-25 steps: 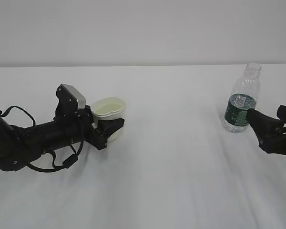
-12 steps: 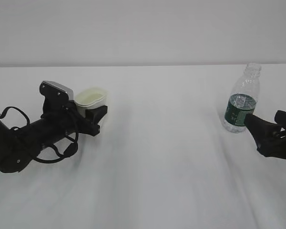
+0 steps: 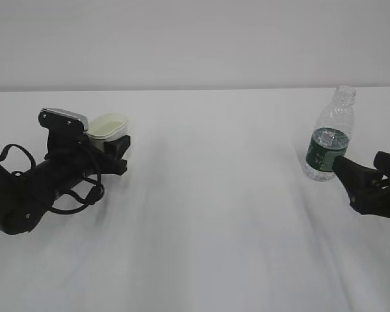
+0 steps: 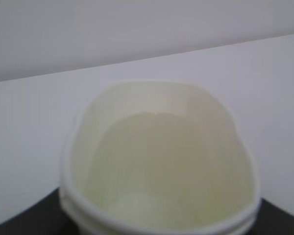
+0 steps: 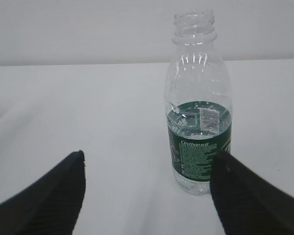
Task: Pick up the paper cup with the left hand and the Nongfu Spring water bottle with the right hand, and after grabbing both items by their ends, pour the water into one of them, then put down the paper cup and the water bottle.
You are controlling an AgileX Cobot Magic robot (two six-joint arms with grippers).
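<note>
Nearest, the right hand [image 3: 363, 177] is hovering with jaws spread apart — empty — just short of the Nongfu Spring water bottle [image 3: 329, 135], which is standing upright. Well off to the bottle's left, the left gripper [image 3: 110, 148] is clamping the paper cup [image 3: 106, 126] — its rim squeezed oval.

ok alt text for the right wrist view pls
An uncapped clear water bottle with a dark green label, water up to about the label's top edge, stands upright on a white table. The right claw is open, its two black fingers low in the frame, the bottle just ahead of the right-hand one.
</note>
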